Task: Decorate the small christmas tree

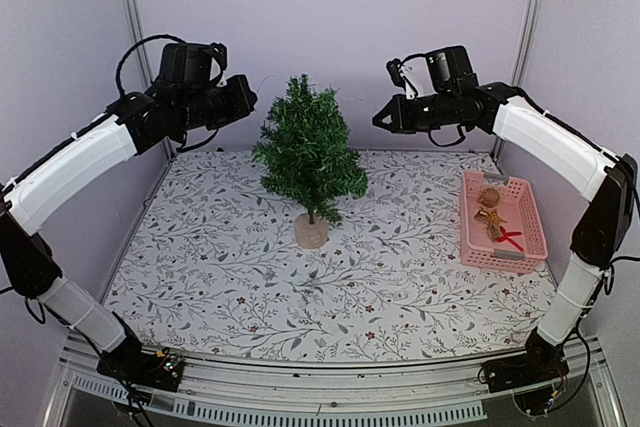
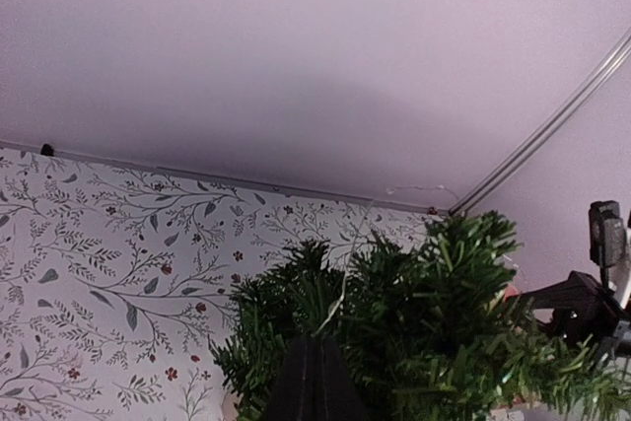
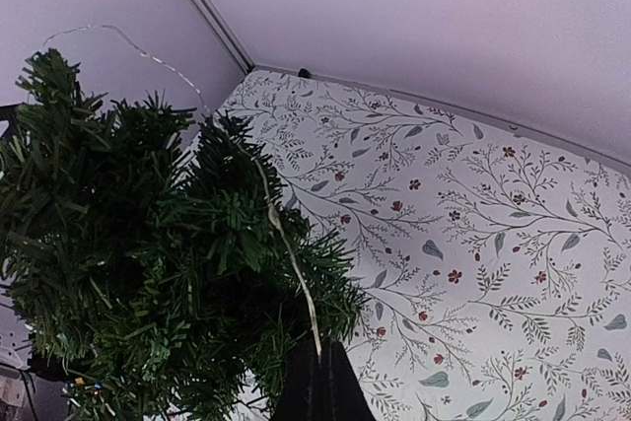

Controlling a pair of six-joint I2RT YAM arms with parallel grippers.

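Note:
The small christmas tree [image 1: 308, 152] stands upright on its round wooden base [image 1: 311, 231] at the middle back of the table. My left gripper [image 1: 246, 97] hovers at treetop height to its left, and my right gripper [image 1: 381, 119] hovers to its right. A thin pale wire string [image 3: 268, 206] runs across the upper branches. In the left wrist view the left gripper [image 2: 317, 338] is shut on one end of the wire string [image 2: 347, 278]. In the right wrist view the right gripper [image 3: 320, 350] is shut on the other end.
A pink basket [image 1: 528, 209] sits at the right edge of the table and holds a brown ornament [image 1: 490, 197] and a red bow [image 1: 510, 238]. Purple walls close in the back and both sides. The floral tablecloth [image 1: 220, 267] covers the table.

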